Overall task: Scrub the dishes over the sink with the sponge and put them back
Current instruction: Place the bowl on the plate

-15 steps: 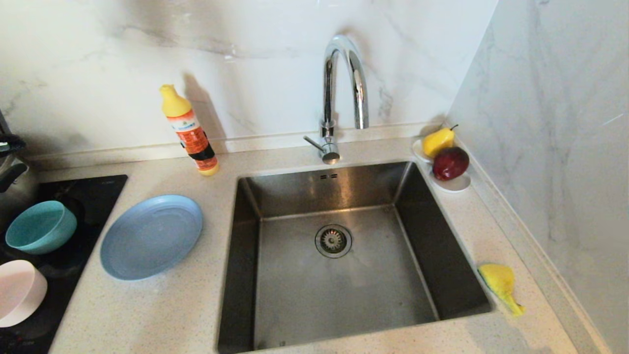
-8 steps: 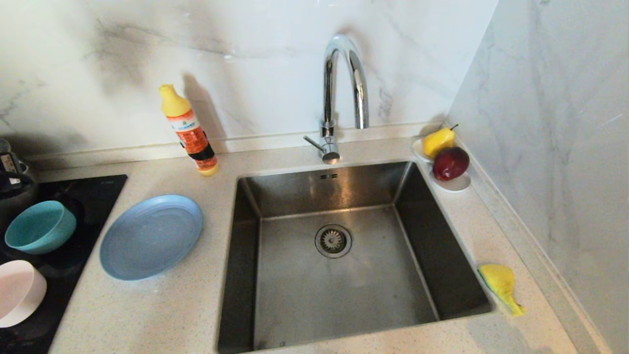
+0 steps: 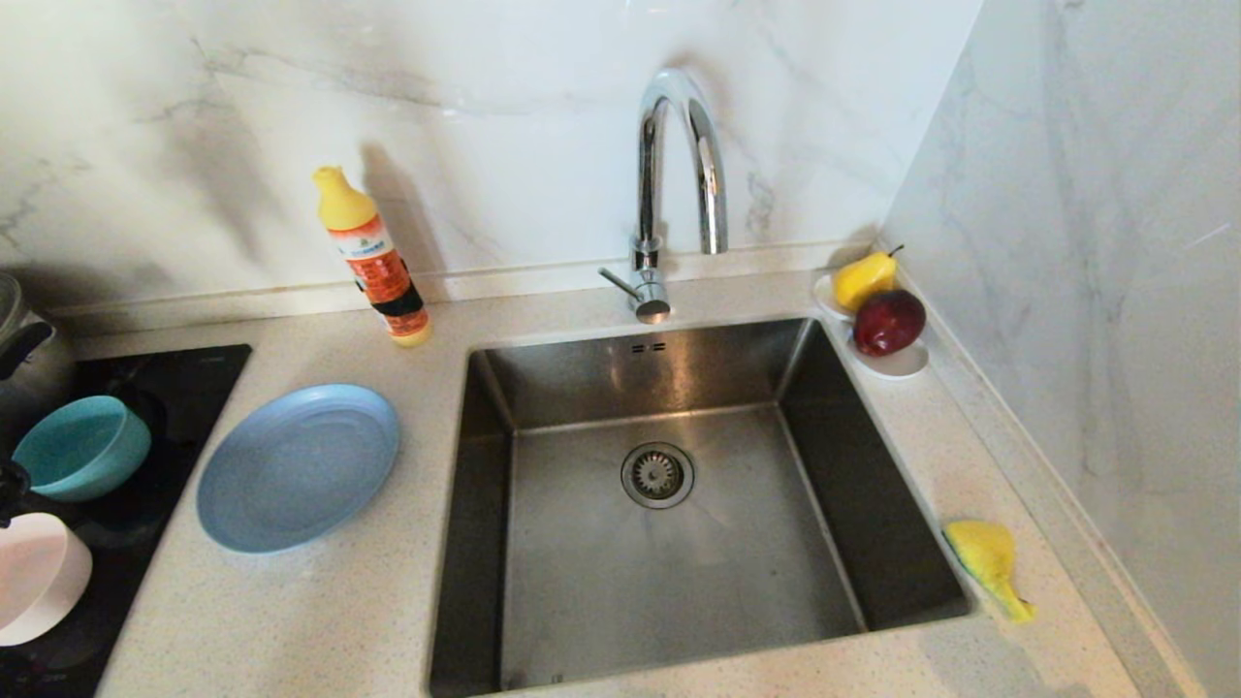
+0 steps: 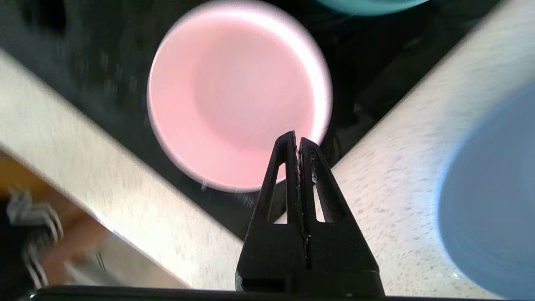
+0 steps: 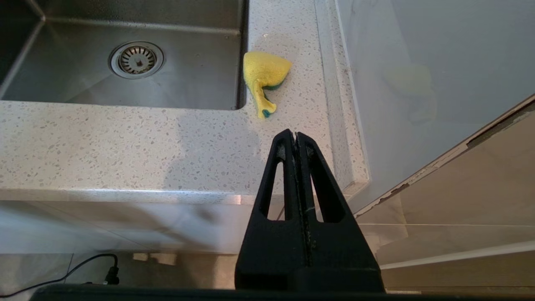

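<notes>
A: What sits on the speckled bench [image 3: 320,620]?
B: Grey-blue plate [image 3: 298,466] left of the sink [image 3: 669,543]; detergent bottle [image 3: 373,257] by the back edge.
A: And the right side?
B: Sponge [image 3: 987,562] near the front right corner; white fruit dish [image 3: 897,364] at the back right.

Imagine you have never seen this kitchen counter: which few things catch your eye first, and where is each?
The steel sink fills the middle, with the curved tap behind it. Left of it lies the grey-blue plate, with the teal bowl and pink bowl further left on the black hob; the left hand hangs shut above the pink bowl. The yellow sponge sits by the sink's right edge.
</notes>
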Controlling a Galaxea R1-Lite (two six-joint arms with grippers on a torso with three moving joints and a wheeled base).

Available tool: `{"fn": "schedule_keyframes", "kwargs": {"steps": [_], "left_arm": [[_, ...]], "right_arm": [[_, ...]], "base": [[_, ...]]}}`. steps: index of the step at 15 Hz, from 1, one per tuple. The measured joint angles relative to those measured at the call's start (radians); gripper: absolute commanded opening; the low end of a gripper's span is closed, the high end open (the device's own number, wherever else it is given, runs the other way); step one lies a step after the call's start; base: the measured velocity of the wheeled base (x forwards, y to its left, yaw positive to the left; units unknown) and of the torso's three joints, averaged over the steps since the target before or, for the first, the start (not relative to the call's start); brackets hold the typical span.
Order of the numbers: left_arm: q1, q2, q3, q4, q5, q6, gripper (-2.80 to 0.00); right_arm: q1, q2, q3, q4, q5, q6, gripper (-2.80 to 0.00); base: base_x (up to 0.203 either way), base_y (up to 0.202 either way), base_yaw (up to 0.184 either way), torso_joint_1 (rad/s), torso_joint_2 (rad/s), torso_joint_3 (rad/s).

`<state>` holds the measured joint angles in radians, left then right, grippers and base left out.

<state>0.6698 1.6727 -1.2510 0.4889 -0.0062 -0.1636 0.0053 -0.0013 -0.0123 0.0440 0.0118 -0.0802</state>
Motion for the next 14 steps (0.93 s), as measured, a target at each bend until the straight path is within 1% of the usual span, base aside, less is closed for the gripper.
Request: {"fn": "schedule_keyframes", "kwargs": {"steps": [1, 7, 10, 12, 14], "left_arm": [[0.007, 0.008, 0.003, 0.018, 0.001, -0.021, 0.00], [0.026, 0.035, 0.017, 0.068, -0.004, -0.057, 0.00], [0.027, 0.046, 0.050, 0.065, -0.051, -0.064, 0.00], [0.028, 0.064, 0.071, 0.058, -0.101, -0.065, 0.00], [0.038, 0.090, 0.076, 0.053, -0.125, -0.065, 0.00]], "right_arm": [[0.000, 0.000, 0.000, 0.000, 0.000, 0.000, -2.80], [0.000, 0.000, 0.000, 0.000, 0.000, -0.001, -2.80], [0.000, 0.000, 0.000, 0.000, 0.000, -0.001, -2.80], [0.000, 0.000, 0.000, 0.000, 0.000, -0.001, -2.80], [0.000, 0.000, 0.000, 0.000, 0.000, -0.001, -2.80]], "base": [[0.000, 0.000, 0.000, 0.000, 0.00, 0.000], [0.000, 0.000, 0.000, 0.000, 0.00, 0.000], [0.000, 0.000, 0.000, 0.000, 0.00, 0.000], [0.000, 0.000, 0.000, 0.000, 0.00, 0.000], [0.000, 0.000, 0.000, 0.000, 0.00, 0.000]]}}
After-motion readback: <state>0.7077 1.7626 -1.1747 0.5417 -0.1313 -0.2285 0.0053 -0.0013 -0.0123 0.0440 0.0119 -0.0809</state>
